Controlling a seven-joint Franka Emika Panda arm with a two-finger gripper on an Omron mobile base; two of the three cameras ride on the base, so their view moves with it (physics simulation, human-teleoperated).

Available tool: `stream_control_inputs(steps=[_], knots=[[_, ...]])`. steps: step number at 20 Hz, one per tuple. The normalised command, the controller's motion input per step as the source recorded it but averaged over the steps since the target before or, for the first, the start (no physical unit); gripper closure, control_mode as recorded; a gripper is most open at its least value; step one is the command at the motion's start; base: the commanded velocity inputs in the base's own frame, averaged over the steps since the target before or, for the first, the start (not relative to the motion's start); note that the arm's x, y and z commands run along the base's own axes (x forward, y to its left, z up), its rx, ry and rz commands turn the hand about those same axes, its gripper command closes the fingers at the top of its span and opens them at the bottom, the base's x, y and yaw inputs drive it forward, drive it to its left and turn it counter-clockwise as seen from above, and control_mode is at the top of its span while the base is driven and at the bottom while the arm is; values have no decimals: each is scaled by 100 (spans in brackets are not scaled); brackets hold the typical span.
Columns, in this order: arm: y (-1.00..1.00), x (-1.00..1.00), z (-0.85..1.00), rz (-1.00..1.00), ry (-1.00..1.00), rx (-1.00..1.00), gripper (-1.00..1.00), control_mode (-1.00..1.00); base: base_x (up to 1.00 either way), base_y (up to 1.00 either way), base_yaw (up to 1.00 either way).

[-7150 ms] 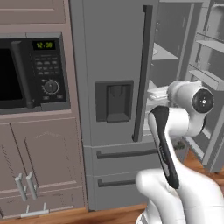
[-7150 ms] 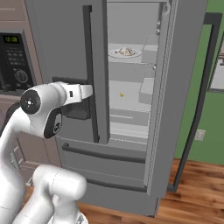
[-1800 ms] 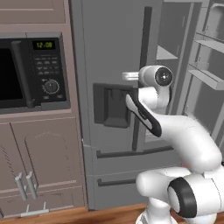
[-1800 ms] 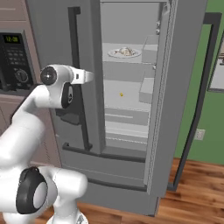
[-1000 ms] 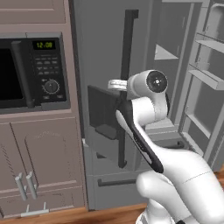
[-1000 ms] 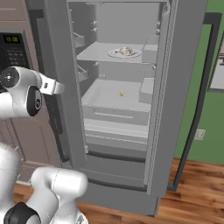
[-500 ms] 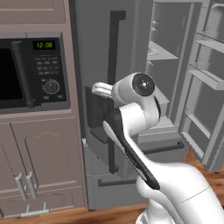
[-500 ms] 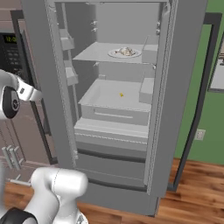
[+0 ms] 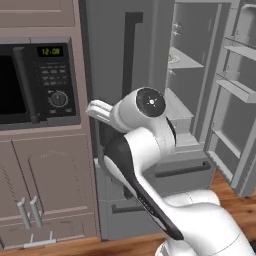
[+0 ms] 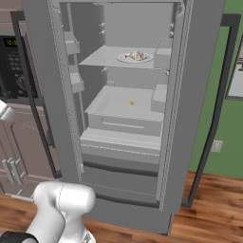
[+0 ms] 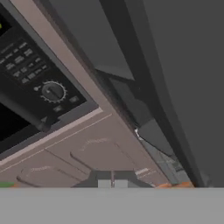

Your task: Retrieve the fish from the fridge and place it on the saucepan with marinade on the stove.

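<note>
Fridge (image 10: 118, 118) with both doors open, fish (image 10: 137, 56) on plate (image 10: 124, 59) on upper shelf; claw (image 11: 112, 183) pressed together near microwave (image 9: 37, 82)

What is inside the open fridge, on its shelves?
In the fridge, the upper shelf holds a white plate with the pale fish on it. Lower down lies a tiny yellow speck. The drawers' contents are hidden.
</note>
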Motion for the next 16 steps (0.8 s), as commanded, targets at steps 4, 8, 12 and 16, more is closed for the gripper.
stream_control_inputs(steps=[4, 8, 12, 16], knots=[[32, -61, 16, -3, 5, 10, 100, -100, 0, 0, 0], [-33, -66, 39, -1, -13, 0, 100, -100, 0, 0, 0], [-61, -36, 23, 0, -27, 0, 100, -100, 0, 0, 0], [-84, -23, 22, 0, -28, 0, 100, -100, 0, 0, 0]])
